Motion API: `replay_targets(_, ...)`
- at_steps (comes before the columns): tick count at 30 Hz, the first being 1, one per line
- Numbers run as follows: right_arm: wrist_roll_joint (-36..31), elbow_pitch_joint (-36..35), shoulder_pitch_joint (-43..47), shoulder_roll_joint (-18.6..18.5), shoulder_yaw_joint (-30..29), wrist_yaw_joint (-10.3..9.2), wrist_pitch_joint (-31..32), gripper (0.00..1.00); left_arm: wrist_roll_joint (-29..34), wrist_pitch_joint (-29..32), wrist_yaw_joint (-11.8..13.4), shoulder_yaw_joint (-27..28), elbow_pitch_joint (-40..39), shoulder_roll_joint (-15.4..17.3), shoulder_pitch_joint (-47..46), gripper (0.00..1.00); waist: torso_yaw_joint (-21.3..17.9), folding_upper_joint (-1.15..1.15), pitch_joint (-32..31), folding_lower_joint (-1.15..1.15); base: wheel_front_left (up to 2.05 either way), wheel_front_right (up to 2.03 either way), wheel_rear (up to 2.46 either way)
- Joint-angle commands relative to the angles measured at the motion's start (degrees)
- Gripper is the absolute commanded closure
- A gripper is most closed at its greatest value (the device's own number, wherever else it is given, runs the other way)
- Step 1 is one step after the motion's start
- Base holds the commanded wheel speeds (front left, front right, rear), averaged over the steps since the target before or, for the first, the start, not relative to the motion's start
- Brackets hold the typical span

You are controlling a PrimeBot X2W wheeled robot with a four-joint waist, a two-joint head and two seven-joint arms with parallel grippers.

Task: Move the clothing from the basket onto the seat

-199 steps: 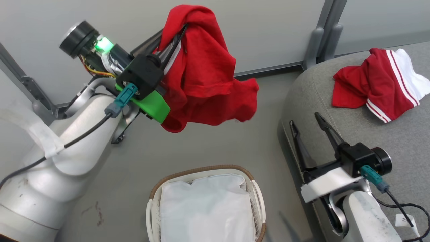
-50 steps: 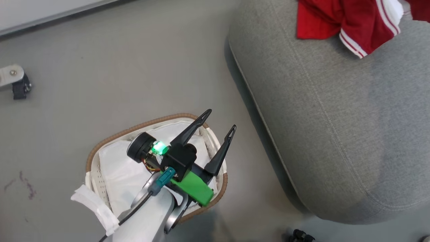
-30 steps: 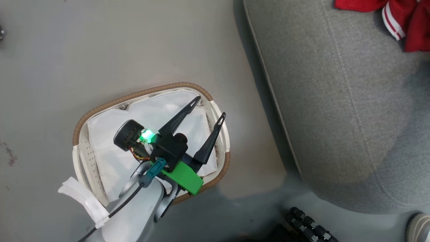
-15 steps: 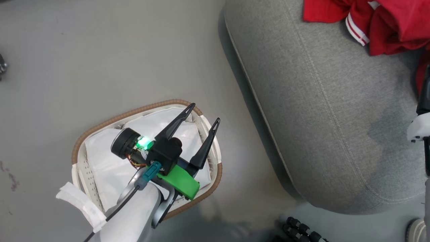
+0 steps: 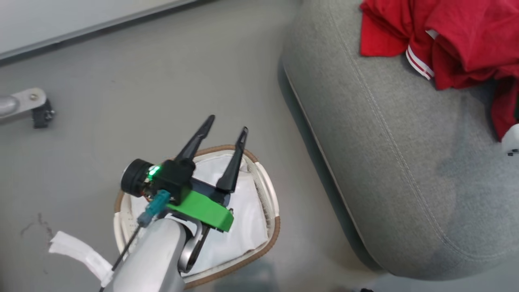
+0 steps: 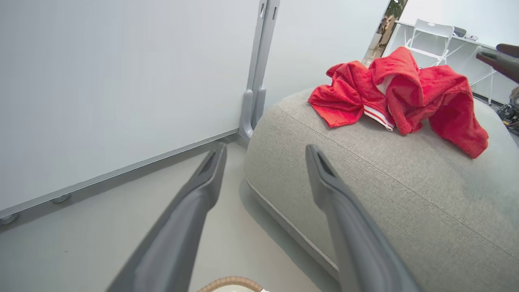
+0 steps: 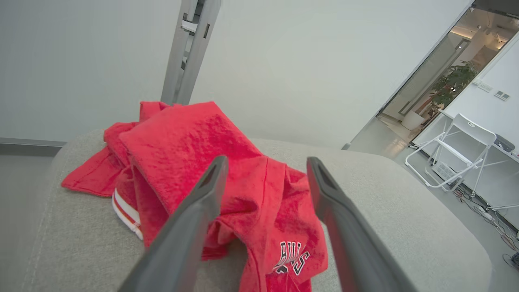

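Clothing (image 5: 458, 32), two red pieces heaped on one seat (image 5: 405, 170), one basket (image 5: 272, 198) nearby

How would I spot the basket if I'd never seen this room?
Find the big grey seat with the red clothing piled on it. On the floor to its left, below the open left gripper, sits the basket. It is small, oval and white, with a brown woven rim and a white sheet inside.

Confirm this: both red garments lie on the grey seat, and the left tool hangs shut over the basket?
Not shut: the head view shows the left tool open, jaws apart. It does hang over the basket, and both red garments lie on the grey seat.
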Motion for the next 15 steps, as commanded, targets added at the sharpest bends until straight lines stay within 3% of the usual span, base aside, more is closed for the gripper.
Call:
replay_targets(1, -0.23, 0.50, -0.83, 0.12, 0.90, -0.08, -0.11, 0.00, -0.21, -0.04, -0.13, 1.57, -0.60, -0.34, 1.29, 0.00, 3.81, 0.00, -3.85, 0.00, 0.00, 0.00, 0.00)
replay_targets(4, 0.48, 1.56, -2.32, 0.40, 3.18, -0.08, -0.11, 0.00, -0.21, -0.04, -0.09, 5.29, -1.39, -1.33, 2.73, 0.00, 5.90, 0.00, -5.64, 0.00, 0.00, 0.00, 0.00)
replay_targets(15, 4.72, 5.59, -2.94, 7.81, 12.19, -0.08, -0.11, 0.00, -0.55, -0.04, 0.56, 19.34, -1.01, -3.42, 9.33, 0.00, 12.34, 0.00, -10.71, 0.00, 0.00, 0.00, 0.00)
